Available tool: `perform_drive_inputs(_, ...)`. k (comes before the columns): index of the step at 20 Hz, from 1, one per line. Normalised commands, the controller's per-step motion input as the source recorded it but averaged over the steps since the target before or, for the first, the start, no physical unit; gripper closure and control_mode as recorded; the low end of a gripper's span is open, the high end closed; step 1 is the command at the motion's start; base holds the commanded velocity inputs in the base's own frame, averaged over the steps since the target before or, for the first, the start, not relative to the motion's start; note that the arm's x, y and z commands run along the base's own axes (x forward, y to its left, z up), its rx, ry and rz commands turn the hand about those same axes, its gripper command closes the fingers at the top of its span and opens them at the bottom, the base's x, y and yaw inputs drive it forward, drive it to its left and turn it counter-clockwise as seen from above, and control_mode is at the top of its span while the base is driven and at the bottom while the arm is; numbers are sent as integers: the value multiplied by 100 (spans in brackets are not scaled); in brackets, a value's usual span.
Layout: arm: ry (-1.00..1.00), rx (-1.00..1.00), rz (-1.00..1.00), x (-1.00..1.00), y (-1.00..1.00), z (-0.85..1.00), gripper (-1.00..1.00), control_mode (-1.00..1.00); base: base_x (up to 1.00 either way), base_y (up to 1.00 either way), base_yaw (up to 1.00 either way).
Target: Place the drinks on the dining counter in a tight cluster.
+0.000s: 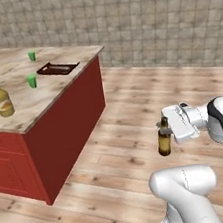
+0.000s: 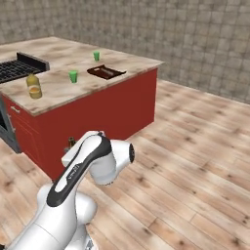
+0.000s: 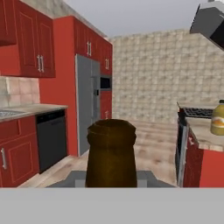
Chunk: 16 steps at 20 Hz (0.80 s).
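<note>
My gripper (image 1: 168, 128) is shut on a slim brown glass bottle (image 1: 163, 138), held upright in the air over the wooden floor, well to the right of the dining counter (image 1: 54, 89). In the hand view the brown bottle (image 3: 110, 153) stands close up between the fingers of the gripper (image 3: 111, 180). From the right base view just the top of the brown bottle (image 2: 72, 142) peeks out behind the arm. A squat yellow-orange juice bottle (image 1: 3, 101) (image 2: 33, 86) (image 3: 218, 118) stands on the dining counter (image 2: 127, 66) near its front edge.
Two small green cups (image 1: 31, 81) (image 1: 32, 55) and a dark tray (image 1: 57, 68) sit on the island, with a black cooktop (image 2: 19, 66) at its far end. Across the aisle are red cabinets, a dishwasher (image 3: 51, 138) and a grey fridge (image 3: 89, 100). Open wooden floor (image 1: 132, 100) surrounds the arm.
</note>
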Motion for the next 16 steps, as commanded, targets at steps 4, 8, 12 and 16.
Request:
perform_drive_inputs(4,0,0,0,0,0,0,100,100,85,-12,17)
perform_drive_inputs(8,0,0,0,0,0,0,100,100,84,-11,19)
perform_drive_inputs(12,0,0,0,0,0,0,100,100,81,-6,28)
perform_drive_inputs(16,0,0,0,0,0,0,100,100,75,-4,39)
